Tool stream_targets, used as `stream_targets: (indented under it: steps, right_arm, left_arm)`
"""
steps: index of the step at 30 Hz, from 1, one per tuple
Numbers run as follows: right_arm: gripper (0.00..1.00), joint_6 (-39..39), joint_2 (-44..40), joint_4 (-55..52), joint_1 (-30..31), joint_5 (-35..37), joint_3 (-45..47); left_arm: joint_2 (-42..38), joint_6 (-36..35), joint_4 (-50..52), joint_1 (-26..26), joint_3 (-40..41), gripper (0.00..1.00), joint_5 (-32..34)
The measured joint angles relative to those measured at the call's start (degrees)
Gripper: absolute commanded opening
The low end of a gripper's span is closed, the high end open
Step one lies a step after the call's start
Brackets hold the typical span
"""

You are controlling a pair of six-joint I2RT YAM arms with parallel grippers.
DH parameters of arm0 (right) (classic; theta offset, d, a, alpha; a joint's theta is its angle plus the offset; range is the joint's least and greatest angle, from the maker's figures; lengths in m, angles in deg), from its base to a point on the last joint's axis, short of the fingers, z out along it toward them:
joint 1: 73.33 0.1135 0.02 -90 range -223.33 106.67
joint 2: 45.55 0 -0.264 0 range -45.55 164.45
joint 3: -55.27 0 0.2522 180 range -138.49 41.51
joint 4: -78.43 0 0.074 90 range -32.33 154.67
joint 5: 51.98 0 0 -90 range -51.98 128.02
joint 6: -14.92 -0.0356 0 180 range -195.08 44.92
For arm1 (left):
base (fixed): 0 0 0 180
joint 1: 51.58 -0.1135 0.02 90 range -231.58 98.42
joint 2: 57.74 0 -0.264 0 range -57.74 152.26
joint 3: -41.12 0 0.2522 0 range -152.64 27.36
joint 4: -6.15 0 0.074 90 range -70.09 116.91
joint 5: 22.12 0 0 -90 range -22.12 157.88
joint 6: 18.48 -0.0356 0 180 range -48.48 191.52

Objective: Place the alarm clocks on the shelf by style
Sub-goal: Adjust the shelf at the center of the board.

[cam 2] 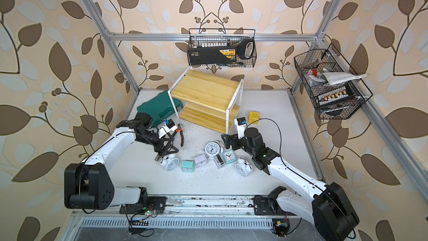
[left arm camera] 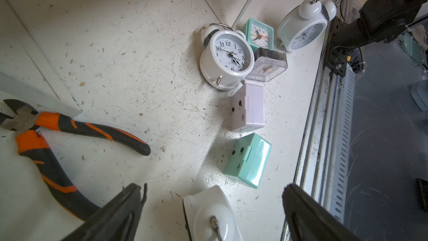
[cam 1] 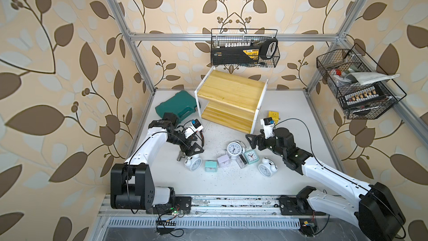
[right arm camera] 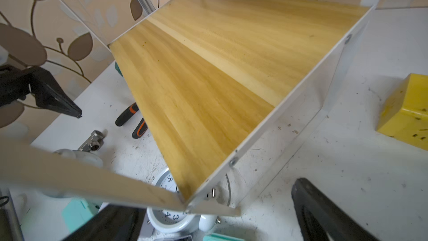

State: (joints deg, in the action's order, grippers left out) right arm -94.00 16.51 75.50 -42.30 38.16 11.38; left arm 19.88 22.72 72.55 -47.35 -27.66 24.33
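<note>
In both top views we see the two-tier yellow-board, white-sided shelf (cam 1: 231,91) askew at the back, open front toward the arms; seven alarm clocks (cam 1: 234,150), round white and square pastel, cluster before it. Left wrist: left gripper (left arm camera: 212,188) spread above a white twin-bell clock (left arm camera: 208,219). Right wrist: right gripper (right arm camera: 215,195) spread by the shelf's corner.

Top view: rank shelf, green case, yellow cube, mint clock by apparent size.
1. shelf
2. green case
3. mint clock and yellow cube: they look about alike, so not ranked.
</note>
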Motion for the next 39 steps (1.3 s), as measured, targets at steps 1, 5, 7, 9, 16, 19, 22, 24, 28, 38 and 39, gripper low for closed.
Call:
stream_targets:
  steps: [1,5,7,9,16,19,22,24,28,38,39]
  right_arm:
    - [0.99,-0.4,-0.1,0.8,0.0,1.0,0.2]
    - [0.99,-1.8,-0.5,2.4,-0.9,3.8,1.0]
    - [0.99,-2.7,-0.7,2.7,-2.4,4.3,1.4]
    - [0.99,-3.4,-0.8,2.8,-4.4,4.7,1.5]
    - [0.99,-4.3,0.3,2.6,-9.2,5.3,1.1]
    - [0.99,-4.6,1.4,2.3,-10.6,5.2,0.4]
    - [0.99,-4.9,2.5,1.7,-11.9,5.3,-0.8]
    - [0.99,-5.3,3.1,1.2,-12.7,5.4,-1.5]
    - [0.99,-6.6,4.1,0.2,-14.5,5.4,-2.6]
    - [0.99,-9.6,5.5,-2.1,-17.7,5.4,-4.6]
    - [0.99,-9.8,5.6,-2.2,-17.9,5.4,-4.7]
  left_arm:
    - [0.0,0.1,0.0,0.2,0.1,0.98,0.0]
    - [-0.2,0.6,0.0,0.8,1.0,0.98,0.2]
    - [-0.2,0.7,0.1,1.2,1.2,0.98,0.5]
    - [-0.2,0.7,0.1,1.9,1.5,0.97,1.1]
    - [0.0,0.9,0.2,5.7,1.8,0.95,3.1]
    - [0.6,1.0,0.0,7.6,1.9,0.92,4.0]
    - [1.6,1.2,-0.2,9.5,1.9,0.89,5.3]
    - [2.2,1.3,-0.3,10.6,2.1,0.87,6.2]
    - [2.8,1.9,-0.7,13.0,2.8,0.86,8.1]
    - [2.8,2.8,-2.5,18.6,4.8,0.84,11.9]
    - [2.8,2.9,-2.8,19.1,5.1,0.84,12.2]
